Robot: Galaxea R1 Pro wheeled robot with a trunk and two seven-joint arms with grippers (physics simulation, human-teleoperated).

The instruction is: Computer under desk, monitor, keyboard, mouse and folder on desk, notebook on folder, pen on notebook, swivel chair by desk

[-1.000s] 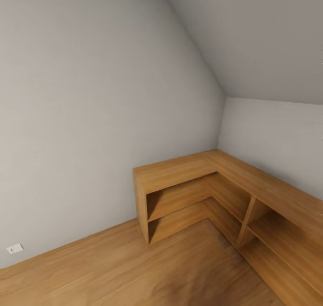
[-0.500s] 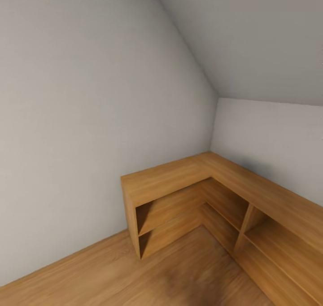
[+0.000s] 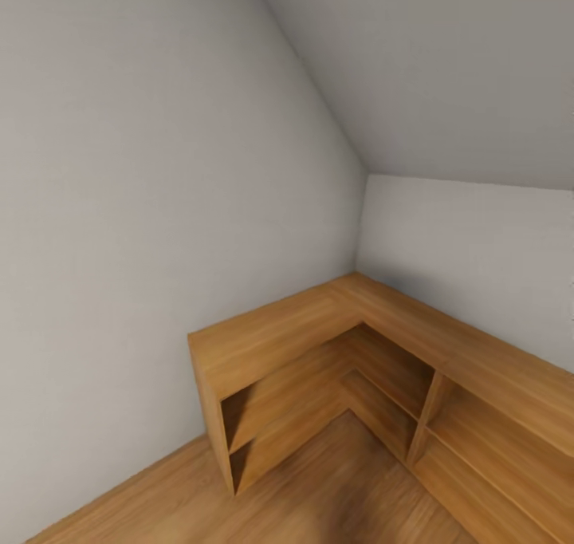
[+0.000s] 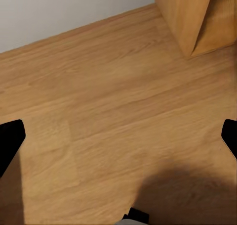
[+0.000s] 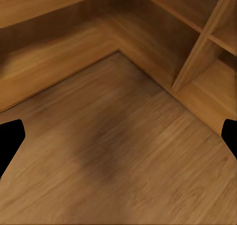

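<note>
The desk, chair, computer, monitor, keyboard, mouse, folder, notebook and pen are out of view. My left gripper hangs open over bare wooden floor, its two black fingertips at opposite edges of the left wrist view with nothing between them. My right gripper is open too, wide apart above the floor in front of a shelf corner, holding nothing.
A low L-shaped plain wooden shelf unit with open compartments fills the room's corner, under a sloped grey ceiling. Its end panel stands near the left gripper, and its divider lies ahead of the right gripper. Wooden floor stretches in front.
The head view has swung to the right, so the shelf unit sits further left and lower in the picture. The wall socket has left the view.
</note>
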